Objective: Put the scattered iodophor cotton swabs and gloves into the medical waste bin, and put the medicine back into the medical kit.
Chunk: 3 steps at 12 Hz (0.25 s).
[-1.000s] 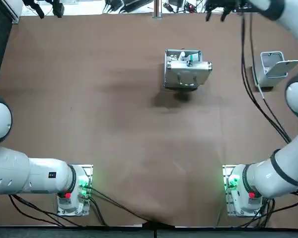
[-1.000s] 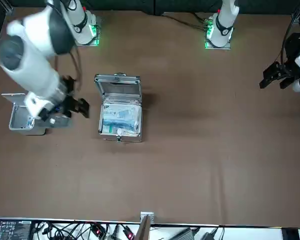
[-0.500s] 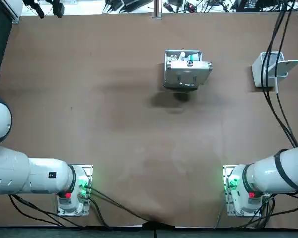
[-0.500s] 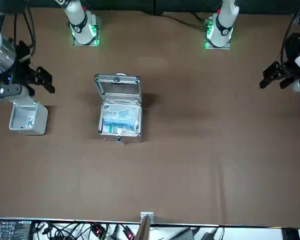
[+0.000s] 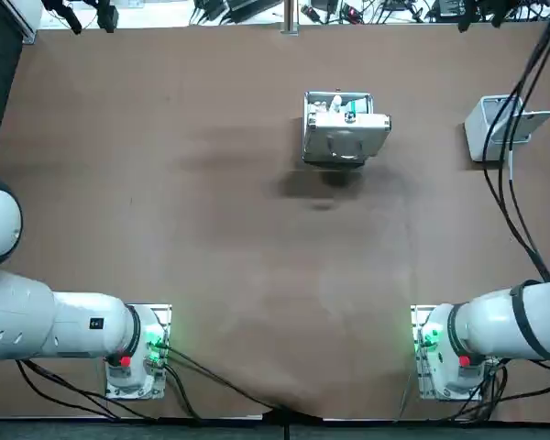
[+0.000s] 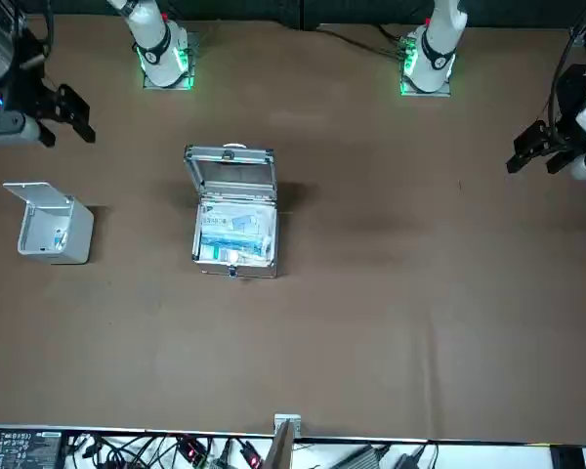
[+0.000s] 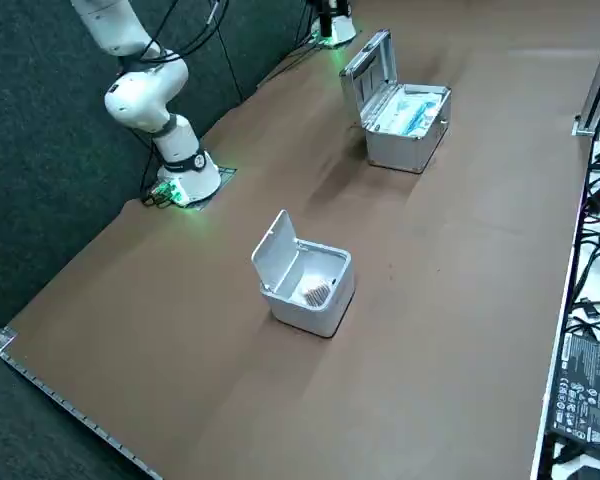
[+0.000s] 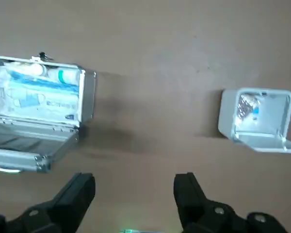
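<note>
The silver medical kit [image 6: 230, 177] stands open mid-table, with clear bags of blue-and-white supplies and small white bottles packed inside; the wrist view shows the same kit [image 8: 30, 145] and contents [image 8: 39, 90]. The white waste bin [image 6: 57, 244] sits at the table's right side with its lid up. Crumpled waste [image 7: 315, 292] lies in it, also seen as waste [image 8: 246, 104] from the wrist. My right gripper [image 6: 66, 125] hangs high above the table, on the base side of the bin, open with nothing between its fingers [image 8: 77, 194]. No loose swabs, gloves or medicine show on the table.
The brown table [image 5: 211, 202] carries only the kit [image 5: 346, 139] and the bin [image 5: 482, 133]. Black cables [image 5: 506, 174] of the right arm hang over the bin's side. Cables and electronics [image 7: 590, 380] lie beyond the table's far edge.
My right gripper has pulled away from beside the bin, rising and drawing back toward the robot's right and base side. Kit and bin have not moved.
</note>
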Available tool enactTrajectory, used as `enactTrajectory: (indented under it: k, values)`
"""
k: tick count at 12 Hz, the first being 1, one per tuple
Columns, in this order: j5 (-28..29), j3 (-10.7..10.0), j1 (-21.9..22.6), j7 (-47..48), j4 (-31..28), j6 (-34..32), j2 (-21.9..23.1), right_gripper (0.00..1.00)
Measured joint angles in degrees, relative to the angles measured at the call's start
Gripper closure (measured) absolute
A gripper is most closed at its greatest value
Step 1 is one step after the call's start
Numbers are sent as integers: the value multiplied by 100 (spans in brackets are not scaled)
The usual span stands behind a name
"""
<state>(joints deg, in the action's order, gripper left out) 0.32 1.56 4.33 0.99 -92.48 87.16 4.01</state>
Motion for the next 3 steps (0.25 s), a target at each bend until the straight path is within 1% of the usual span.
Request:
enactTrajectory:
  k: [1,3]
  values:
    - [0,-98,28,-11,-198,-5,194,0]
    - [0,-198,34,-90,-469,-18,462,0]
